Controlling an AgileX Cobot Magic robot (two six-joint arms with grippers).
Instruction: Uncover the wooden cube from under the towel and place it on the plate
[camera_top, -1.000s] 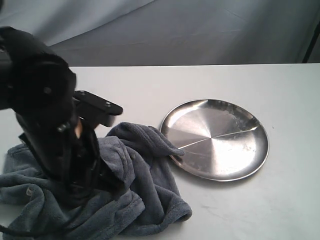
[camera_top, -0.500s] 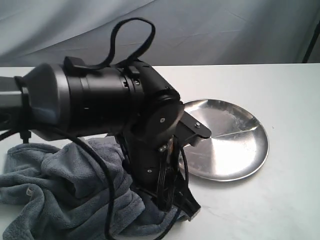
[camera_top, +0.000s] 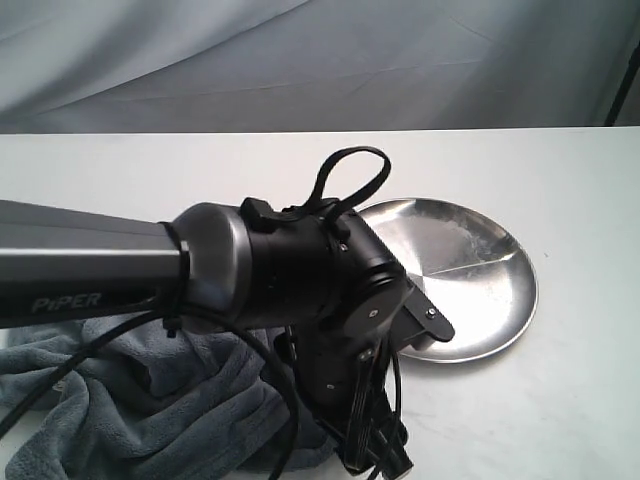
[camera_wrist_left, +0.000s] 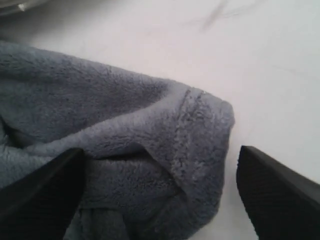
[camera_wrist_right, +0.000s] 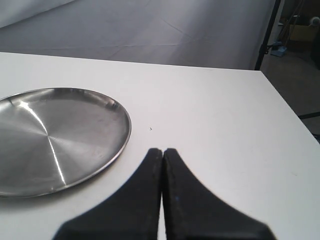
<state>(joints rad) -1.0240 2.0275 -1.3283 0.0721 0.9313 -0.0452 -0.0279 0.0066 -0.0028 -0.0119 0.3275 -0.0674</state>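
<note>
Left pincer (camera_wrist_left: 160, 155) is spread wide open and pinches nothing. It hangs over a folded corner of the towel (camera_wrist_left: 125, 115), with one black finger (camera_wrist_left: 40, 195) over the fluffy cloth and the other over the white worktop (camera_wrist_left: 275, 75). In the exterior view the towel lies in a soft blue-grey heap at the near left. The big black left arm (camera_top: 250, 280) reaches across it from the left and points down at the towel's right edge.

The plate (camera_top: 480, 270) sits on the worktop to the right of the towel. Only shiny metal with faint scratches shows inside it. The arm hides the plate's left rim, so I cannot tell if towel and plate touch.

The right pincer (camera_wrist_right: 162, 155) has its two fingers pressed together with nothing between them. It is above the worktop, held back well away from the plate.

The wooden cube does not show in any view, so I cannot tell where it is
</note>
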